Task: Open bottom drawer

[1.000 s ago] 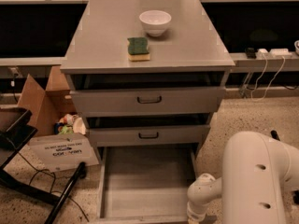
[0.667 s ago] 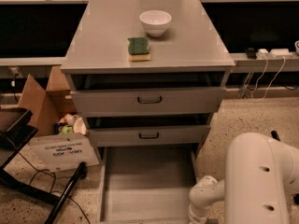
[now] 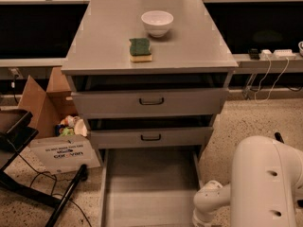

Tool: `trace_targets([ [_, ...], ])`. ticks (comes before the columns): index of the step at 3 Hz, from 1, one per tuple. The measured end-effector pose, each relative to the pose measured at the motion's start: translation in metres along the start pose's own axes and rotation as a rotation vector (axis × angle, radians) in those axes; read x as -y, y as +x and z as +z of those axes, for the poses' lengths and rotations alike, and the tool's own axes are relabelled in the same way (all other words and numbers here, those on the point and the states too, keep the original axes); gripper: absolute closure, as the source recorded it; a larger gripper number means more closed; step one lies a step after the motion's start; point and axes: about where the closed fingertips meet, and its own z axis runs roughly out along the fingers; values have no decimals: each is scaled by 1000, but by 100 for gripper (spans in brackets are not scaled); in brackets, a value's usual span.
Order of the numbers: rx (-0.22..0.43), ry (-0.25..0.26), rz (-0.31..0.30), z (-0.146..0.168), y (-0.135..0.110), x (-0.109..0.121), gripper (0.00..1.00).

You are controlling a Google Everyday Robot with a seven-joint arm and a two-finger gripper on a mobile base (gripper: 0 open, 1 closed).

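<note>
The grey cabinet (image 3: pixel 149 37) stands in the middle of the camera view. Its bottom drawer (image 3: pixel 150 188) is pulled far out toward me, its plain grey interior showing; its front panel and handle are cut off by the lower edge. The top drawer front (image 3: pixel 150 101) and the middle drawer front (image 3: pixel 150 137), each with a dark handle, stand slightly out. My white arm (image 3: pixel 265 183) fills the lower right, its wrist (image 3: pixel 206 207) beside the drawer's right side. The gripper is out of view below the frame.
A white bowl (image 3: pixel 157 22) and a green sponge (image 3: pixel 140 49) sit on the cabinet top. An open cardboard box (image 3: pixel 57 131) with clutter stands on the floor at left, by a black stand (image 3: pixel 28 183) and cables. Cords hang at the right (image 3: pixel 272 74).
The arm has shifted slightly right and down; the drawer stays pulled out.
</note>
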Motion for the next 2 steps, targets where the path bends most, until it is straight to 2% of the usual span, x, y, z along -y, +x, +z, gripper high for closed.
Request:
trace_targets([
  [2,0,0,0,0,0,0,16],
])
